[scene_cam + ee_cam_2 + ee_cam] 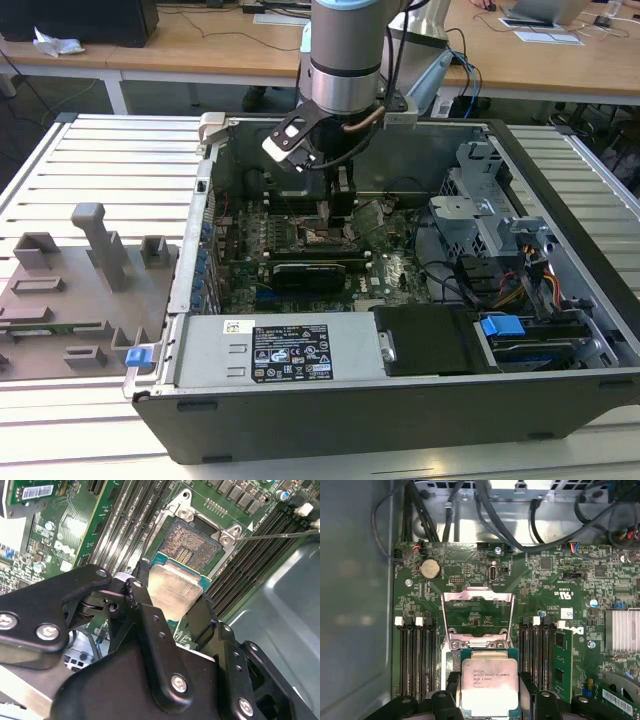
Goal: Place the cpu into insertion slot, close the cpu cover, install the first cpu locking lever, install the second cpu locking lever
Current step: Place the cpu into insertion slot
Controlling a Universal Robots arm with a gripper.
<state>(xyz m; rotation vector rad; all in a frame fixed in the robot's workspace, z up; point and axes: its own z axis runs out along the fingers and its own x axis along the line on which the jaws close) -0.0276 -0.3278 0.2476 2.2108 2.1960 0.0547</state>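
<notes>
Gripper: the gripper [172,600] was seen pinched on the cpu [175,587], with a black finger [145,615] pressed against each of two opposite edges.
Cpu: the chip was held between the fingers with its silver-grey top turned away from the insertion slot [192,542]. It was poised over the slot's edge nearest the gripper, and whether it touched the slot could not be told.
Insertion slot: most of the pin field was left uncovered in the second wrist view.
Cpu cover: in the first wrist view the cpu cover [478,597] was found swung open, raised at the side of the insertion slot farthest from the gripper.
Locking lever: a thin metal locking lever [280,534] was seen reaching away from one corner of the insertion slot.
Memory slots: the memory slots [417,655] were ranged along two opposite sides of the insertion slot.
Arm: in the exterior view the arm [345,60] was seen standing over the insertion slot, inside the open computer case [560,400].
</notes>
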